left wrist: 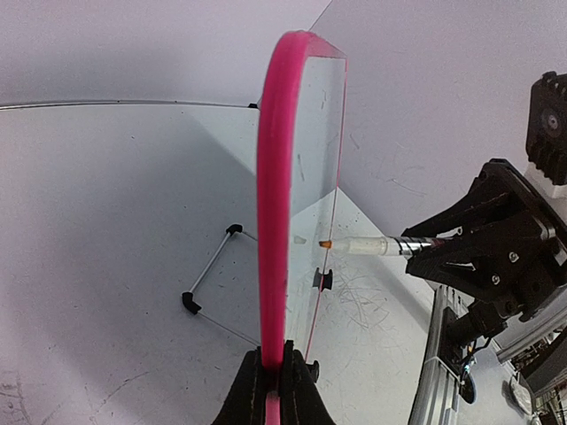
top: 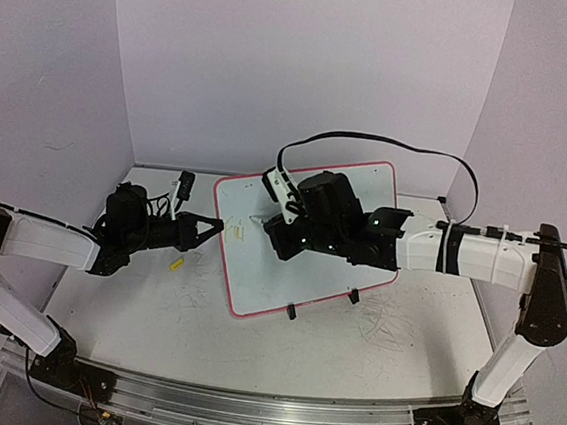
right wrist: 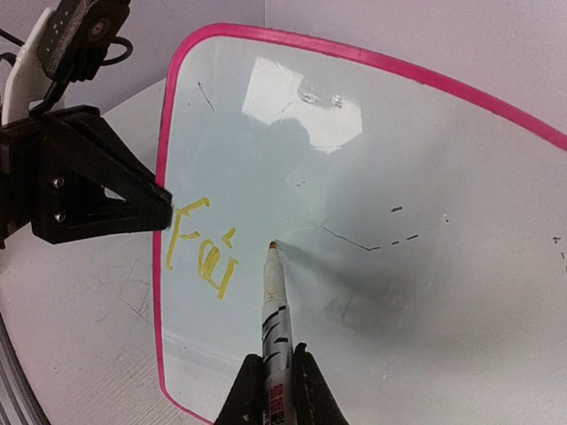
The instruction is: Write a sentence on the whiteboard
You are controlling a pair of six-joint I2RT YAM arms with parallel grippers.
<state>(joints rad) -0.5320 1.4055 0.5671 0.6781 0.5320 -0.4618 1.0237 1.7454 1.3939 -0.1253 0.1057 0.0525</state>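
- Nearest the right wrist camera, we find the right pincer clamped on the barrel of a marker, whose orange tip points up and away toward the board face.
- The marker tip sits just right of the yellow lettering. We cannot tell whether it touches the surface or stands slightly off it.
- Nearest the left wrist camera, the left pincer is closed on the pink rim of the whiteboard, gripping it edge-on at the board's left side.
- In the top view the whiteboard stands near the middle of the table, propped at a tilt and turned at an angle, between the two arms.
- Two black clip feet hold its lower edge, and a wire stand rests on the table behind it.
- The sentence amounts to a few yellow letters close to the left rim, just beside the left pincer's tips. The rest of the board face carries no yellow strokes.
- A few short dark marks lie right of the marker tip on the board.
- A small yellow object lies on the table below the left pincer.
- Grey scribbles mark the table to the right of the clip feet.
- A black cable arcs above the right arm.
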